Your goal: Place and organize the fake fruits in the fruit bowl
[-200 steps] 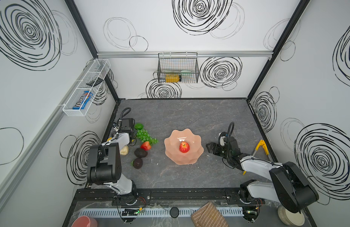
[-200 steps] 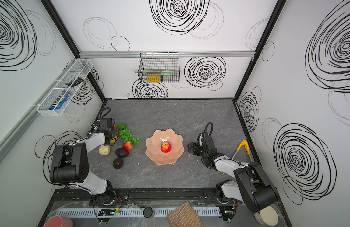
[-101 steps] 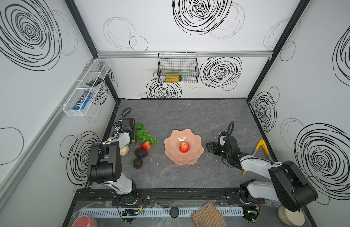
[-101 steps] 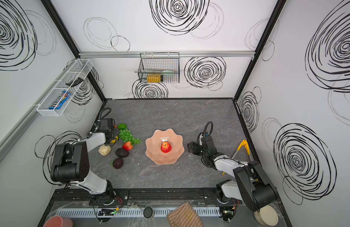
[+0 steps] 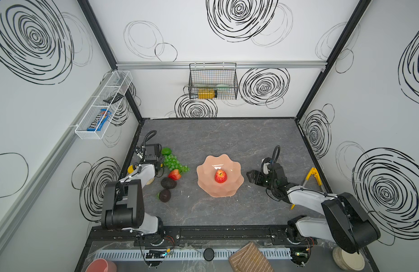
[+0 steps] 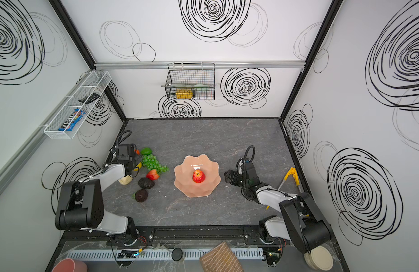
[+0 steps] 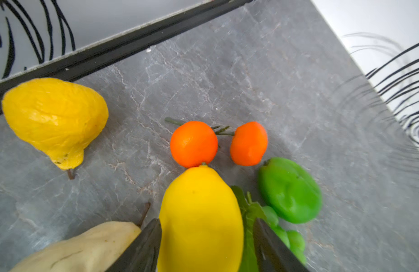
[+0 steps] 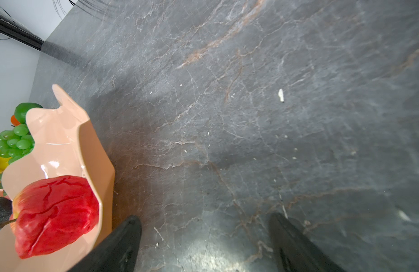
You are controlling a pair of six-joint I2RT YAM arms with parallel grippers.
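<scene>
The left gripper has its jaws apart around the lemon, left of the fruit bowl. The right gripper, jaws wide apart and holding nothing, is just right of the bowl. The apple sits inside.

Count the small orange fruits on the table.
2. One glossy orange fruit sits at the yellow plastic lemon's tip; the second sits beside the green plastic lime. More may be hidden.

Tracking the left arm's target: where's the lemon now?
Left side of the table; in the left wrist view the lemon sits between the open jaws of the left gripper, tip touching an orange.
</scene>
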